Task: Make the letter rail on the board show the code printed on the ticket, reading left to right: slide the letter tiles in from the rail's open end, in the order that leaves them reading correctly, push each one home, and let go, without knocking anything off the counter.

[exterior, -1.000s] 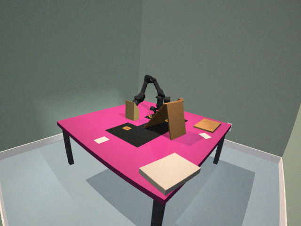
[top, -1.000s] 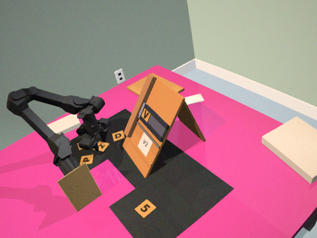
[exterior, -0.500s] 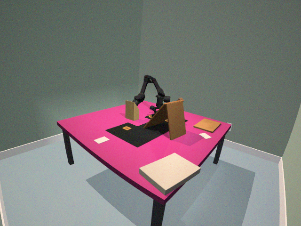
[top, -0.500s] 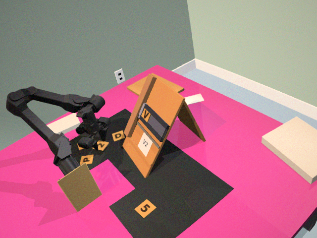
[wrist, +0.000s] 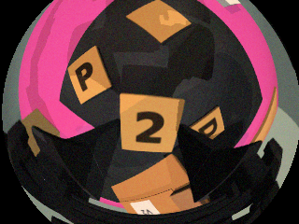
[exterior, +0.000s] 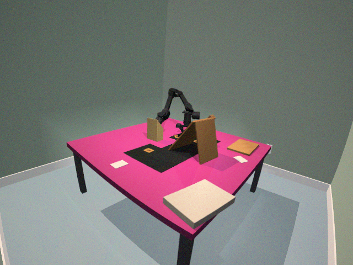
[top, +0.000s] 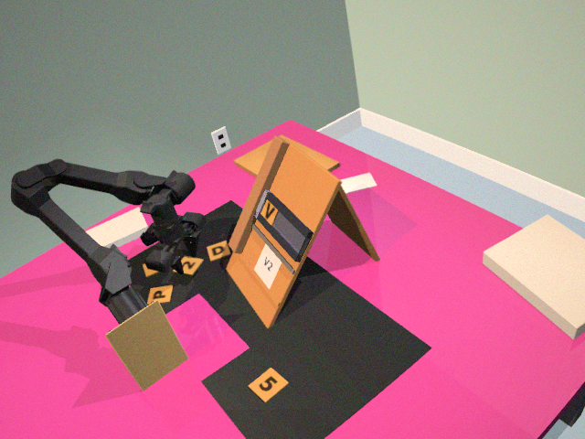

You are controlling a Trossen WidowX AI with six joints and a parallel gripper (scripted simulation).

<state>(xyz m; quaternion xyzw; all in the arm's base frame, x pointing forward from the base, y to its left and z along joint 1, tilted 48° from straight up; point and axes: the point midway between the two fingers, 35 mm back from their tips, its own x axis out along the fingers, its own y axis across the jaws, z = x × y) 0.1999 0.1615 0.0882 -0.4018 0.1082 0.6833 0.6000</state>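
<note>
My gripper [top: 181,264] [wrist: 149,126] is shut on the 2 tile [top: 194,264] [wrist: 149,112], which it holds just above the dark mat, left of the board. The V tile [top: 269,211] sits at the left end of the dark rail [top: 290,210] on the sloped orange board [top: 304,175]. The ticket [top: 268,266] reads V2. The D tile [top: 218,250] [wrist: 216,122] and P tile [top: 159,294] [wrist: 89,75] lie near the gripper. Another tile [top: 149,270] [wrist: 149,21] shows no readable letter. The 5 tile [top: 268,385] [exterior: 148,150] lies at the front.
A tan upright block [top: 147,347] [exterior: 154,130] stands by the arm's base. A flat orange panel [exterior: 242,147] lies behind the board. A thick cream slab [top: 536,273] [exterior: 199,199] lies at the table's corner. Thin white cards [exterior: 119,164] [exterior: 240,159] lie on the pink table [exterior: 96,154].
</note>
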